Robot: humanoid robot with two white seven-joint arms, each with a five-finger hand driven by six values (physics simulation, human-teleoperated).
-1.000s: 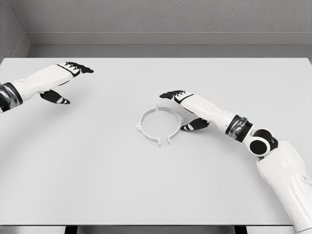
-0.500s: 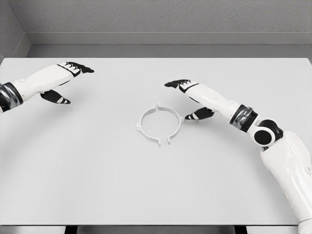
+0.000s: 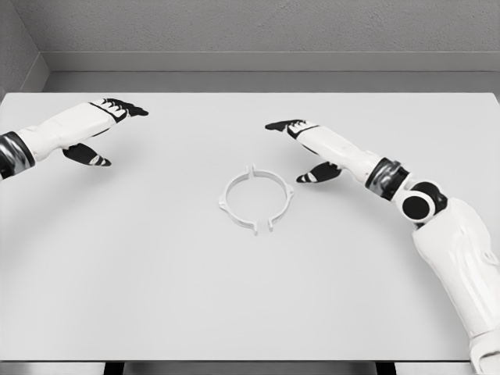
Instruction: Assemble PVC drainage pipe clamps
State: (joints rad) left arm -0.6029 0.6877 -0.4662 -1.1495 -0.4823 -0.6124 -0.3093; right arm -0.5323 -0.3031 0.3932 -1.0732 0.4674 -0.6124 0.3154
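Note:
A white ring-shaped pipe clamp [image 3: 256, 198], made of two half rings joined with small tabs, lies flat near the middle of the white table [image 3: 156, 281]. My right hand [image 3: 301, 148] hovers just right of and behind the clamp, fingers spread, holding nothing and apart from the ring. My left hand [image 3: 105, 129] hangs over the far left of the table, fingers relaxed, also holding nothing.
The table's far edge is separated from a grey wall [image 3: 258, 31] by a strip of floor. Its front edge runs along the bottom of the view. Nothing else lies on the tabletop.
My right hand has lifted away from the clamp's right side, moving back and slightly right. The clamp stays in place. The left hand has barely moved.

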